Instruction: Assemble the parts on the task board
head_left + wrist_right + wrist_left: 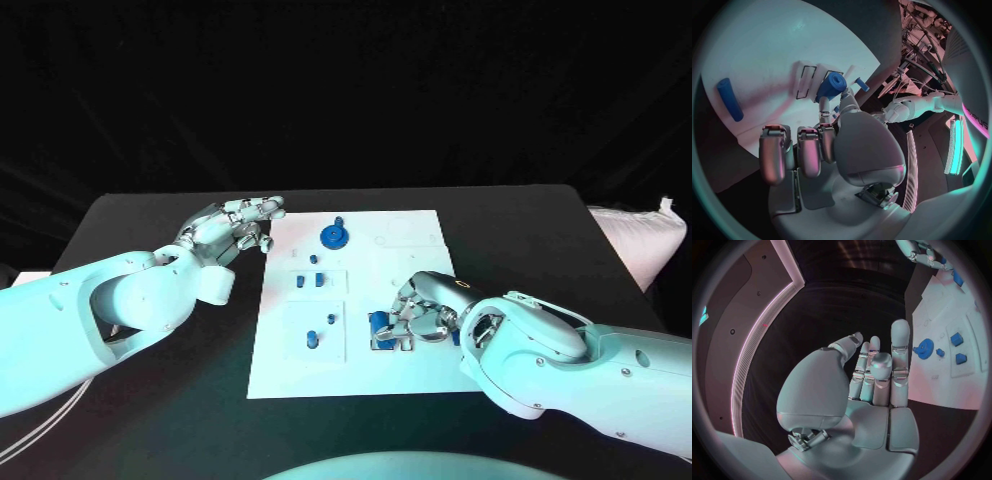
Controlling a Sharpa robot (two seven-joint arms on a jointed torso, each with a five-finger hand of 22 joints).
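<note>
While left hand point(231, 226) hovers open, right hand point(415, 312) grips blue part point(832, 85) on task board point(397, 375).

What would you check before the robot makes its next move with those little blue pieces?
1. Right hand holds a blue part: ok, pinched at its fingertips.
2. Left hand free and off the task board: ok, fingers spread, holding nothing.
3. Part lined up with its slot: cannot tell, the hand hides it.
4. Blue gear clear of both hands: ok.
5. Board lying flat on the table: ok.
</note>
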